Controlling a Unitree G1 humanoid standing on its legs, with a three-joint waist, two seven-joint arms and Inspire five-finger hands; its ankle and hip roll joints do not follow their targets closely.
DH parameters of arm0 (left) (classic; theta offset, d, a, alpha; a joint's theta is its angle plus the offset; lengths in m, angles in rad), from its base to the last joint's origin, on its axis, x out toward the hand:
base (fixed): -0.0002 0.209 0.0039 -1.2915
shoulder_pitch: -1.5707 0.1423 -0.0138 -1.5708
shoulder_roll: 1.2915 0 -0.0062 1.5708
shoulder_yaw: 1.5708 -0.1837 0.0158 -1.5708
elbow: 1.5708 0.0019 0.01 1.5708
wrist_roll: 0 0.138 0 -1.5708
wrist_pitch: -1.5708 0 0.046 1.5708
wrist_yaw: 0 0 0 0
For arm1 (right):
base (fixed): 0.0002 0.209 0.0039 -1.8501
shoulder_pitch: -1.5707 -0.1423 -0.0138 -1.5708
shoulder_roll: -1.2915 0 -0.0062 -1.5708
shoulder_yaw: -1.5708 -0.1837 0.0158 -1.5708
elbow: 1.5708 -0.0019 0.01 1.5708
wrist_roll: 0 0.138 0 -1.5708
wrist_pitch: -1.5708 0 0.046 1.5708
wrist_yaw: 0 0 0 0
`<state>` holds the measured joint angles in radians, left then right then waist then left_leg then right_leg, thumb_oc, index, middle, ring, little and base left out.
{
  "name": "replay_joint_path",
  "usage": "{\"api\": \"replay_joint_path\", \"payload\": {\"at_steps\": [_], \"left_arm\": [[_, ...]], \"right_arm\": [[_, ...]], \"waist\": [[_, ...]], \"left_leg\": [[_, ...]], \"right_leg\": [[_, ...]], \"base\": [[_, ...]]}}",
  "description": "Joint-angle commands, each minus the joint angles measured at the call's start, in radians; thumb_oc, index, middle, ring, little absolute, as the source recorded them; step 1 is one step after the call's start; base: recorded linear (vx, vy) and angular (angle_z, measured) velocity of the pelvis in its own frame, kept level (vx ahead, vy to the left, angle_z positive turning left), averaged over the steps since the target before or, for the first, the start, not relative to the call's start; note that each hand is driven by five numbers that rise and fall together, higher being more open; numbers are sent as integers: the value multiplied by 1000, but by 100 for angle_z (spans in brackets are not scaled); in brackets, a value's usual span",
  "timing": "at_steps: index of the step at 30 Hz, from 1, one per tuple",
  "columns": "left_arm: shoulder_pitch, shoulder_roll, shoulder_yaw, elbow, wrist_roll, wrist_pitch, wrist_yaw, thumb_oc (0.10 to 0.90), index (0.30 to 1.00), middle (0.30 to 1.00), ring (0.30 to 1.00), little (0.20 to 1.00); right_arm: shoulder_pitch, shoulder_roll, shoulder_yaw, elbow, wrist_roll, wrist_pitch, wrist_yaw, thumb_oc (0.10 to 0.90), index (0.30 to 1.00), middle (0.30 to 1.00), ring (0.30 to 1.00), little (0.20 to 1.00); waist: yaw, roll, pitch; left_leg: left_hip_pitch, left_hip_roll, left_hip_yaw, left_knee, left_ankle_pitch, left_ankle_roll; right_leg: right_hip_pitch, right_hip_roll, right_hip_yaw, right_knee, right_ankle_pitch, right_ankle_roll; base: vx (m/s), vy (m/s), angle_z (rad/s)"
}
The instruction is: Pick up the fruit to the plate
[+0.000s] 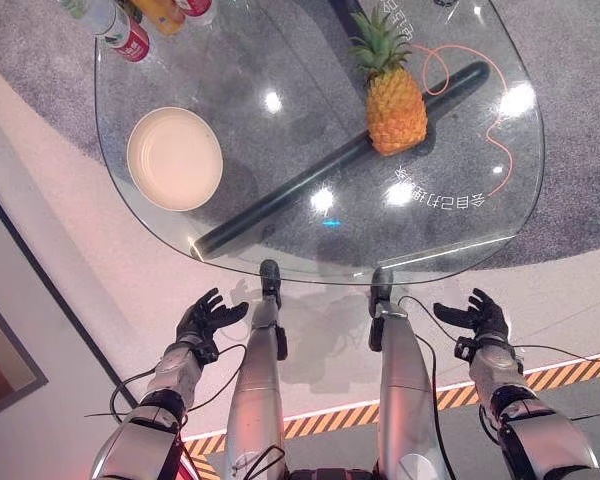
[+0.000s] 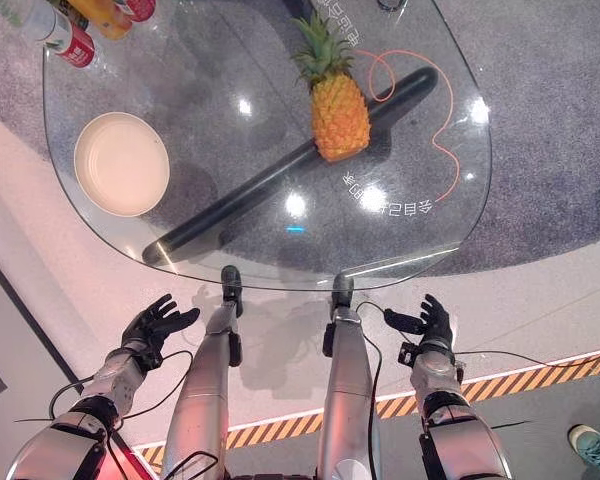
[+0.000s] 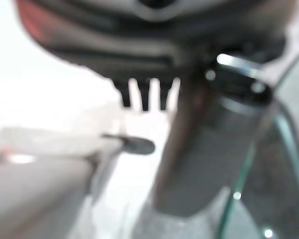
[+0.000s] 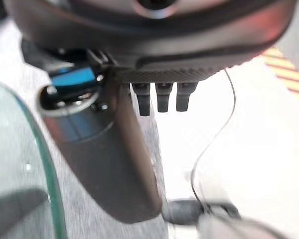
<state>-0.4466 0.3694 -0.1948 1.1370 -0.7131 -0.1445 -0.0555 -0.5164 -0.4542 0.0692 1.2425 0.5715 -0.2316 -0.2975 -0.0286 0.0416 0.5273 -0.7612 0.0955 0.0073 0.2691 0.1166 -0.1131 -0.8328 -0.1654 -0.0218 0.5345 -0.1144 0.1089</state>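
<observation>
The pineapple [image 1: 395,108] lies on its side on the glass table [image 1: 280,235], on the robot's right half of the top and toward the far side, its green crown [image 1: 380,45] pointing away from the robot. It rests above a dark bar seen through the glass [image 1: 310,185], which runs diagonally beneath the top, and an orange cord [image 1: 495,120] curls just beside it on the right. The plate [image 1: 175,158], pale, round and bare, lies on the left half of the table, well apart from the fruit. A few bottles [image 1: 130,35] are grouped at the far left corner, beyond the plate. Both hands hang below the near edge of the table, short of the glass and holding nothing: the left hand [image 1: 208,318] at lower left and the right hand [image 1: 477,315] at lower right, each with its fingers spread and relaxed. Judged from its bulk, the pineapple is probably heavy for a single hand, stiff in the body and rough-skinned, so slipping is less of a worry than rolling, since it lies on its side. The body offers the firmest hold, taken around its widest part; the crown is leafy and stiff but may twist or tear under the full weight. A grasp from both sides of the body would likely carry it most securely across to the plate.
</observation>
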Motion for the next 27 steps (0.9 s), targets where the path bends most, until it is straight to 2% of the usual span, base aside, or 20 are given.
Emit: {"api": "replay_joint_path", "payload": {"at_steps": [1, 4, 8, 11, 12, 17, 21, 24, 25, 27], "left_arm": [[20, 61, -4, 39, -3, -37, 1, 800, 900, 900, 900, 900], [24, 69, -21, 47, -13, -46, -2, 800, 900, 900, 900, 900], [18, 77, -33, 33, -25, -34, 2, 800, 900, 900, 900, 900], [14, 79, -38, 34, -33, -32, 2, 800, 900, 900, 900, 900], [9, 87, -48, 29, -42, -24, 1, 800, 900, 900, 900, 900], [9, 102, -61, 16, -60, -16, 1, 800, 900, 900, 900, 900], [21, 102, -65, -1, -72, -19, 10, 800, 900, 900, 900, 900], [15, 104, -61, -9, -78, -12, 13, 800, 900, 900, 900, 900], [11, 103, -57, -11, -81, -8, 10, 800, 900, 900, 900, 900], [9, 105, -50, -11, -79, -7, 5, 800, 900, 900, 900, 900]], "right_arm": [[16, -140, -100, 6, 116, -91, -169, 800, 900, 900, 900, 900], [-33, -200, -150, -19, 153, -158, -279, 800, 900, 900, 900, 900], [-104, -263, -152, -72, 167, -177, -391, 800, 900, 900, 900, 900], [-131, -285, -149, -80, 188, -196, -413, 800, 900, 900, 900, 900], [-168, -319, -149, -109, 190, -245, -445, 800, 900, 900, 900, 900], [-208, -361, -135, -226, 139, -333, -543, 800, 900, 900, 900, 900], [-233, -373, -104, -385, 27, -393, -656, 800, 900, 900, 900, 900], [-269, -377, -67, -521, -87, -379, -700, 800, 900, 900, 900, 900], [-289, -374, -41, -620, -155, -347, -686, 800, 900, 900, 900, 900], [-301, -370, -14, -714, -187, -292, -655, 800, 900, 900, 900, 900]], "waist": [[15, -30, -7], [19, -32, -7], [22, -31, -7], [23, -31, -7], [26, -33, -7], [23, -37, -7], [17, -39, -7], [14, -39, -7], [13, -37, -7], [10, -36, -7]], "left_leg": [[-60, -72, -18, 175, -135, 45], [-54, -73, -17, 169, -136, 48], [-52, -72, -18, 156, -130, 48], [-52, -72, -20, 152, -128, 48], [-50, -70, -21, 145, -127, 48], [-51, -74, -25, 130, -120, 48], [-44, -76, -26, 110, -114, 46], [-40, -77, -26, 96, -108, 46], [-37, -77, -26, 88, -106, 45], [-37, -78, -25, 83, -103, 45]], "right_leg": [[32, 44, -60, -141, 133, -18], [36, 43, -64, -150, 141, -14], [36, 44, -69, -158, 145, -15], [35, 44, -70, -159, 145, -15], [37, 43, -74, -161, 144, -15], [34, 47, -78, -171, 147, -15], [40, 50, -78, -186, 146, -16], [42, 47, -81, -198, 147, -15], [44, 46, -82, -202, 144, -14], [44, 46, -83, -206, 142, -14]], "base": [[9, -31, 1], [8, -21, 0], [0, 0, 0], [0, 0, 0], [0, 0, 0], [-17, 3, 4], [-22, 30, 4], [-15, 25, -1], [-21, 49, -4], [-10, 22, -2]]}}
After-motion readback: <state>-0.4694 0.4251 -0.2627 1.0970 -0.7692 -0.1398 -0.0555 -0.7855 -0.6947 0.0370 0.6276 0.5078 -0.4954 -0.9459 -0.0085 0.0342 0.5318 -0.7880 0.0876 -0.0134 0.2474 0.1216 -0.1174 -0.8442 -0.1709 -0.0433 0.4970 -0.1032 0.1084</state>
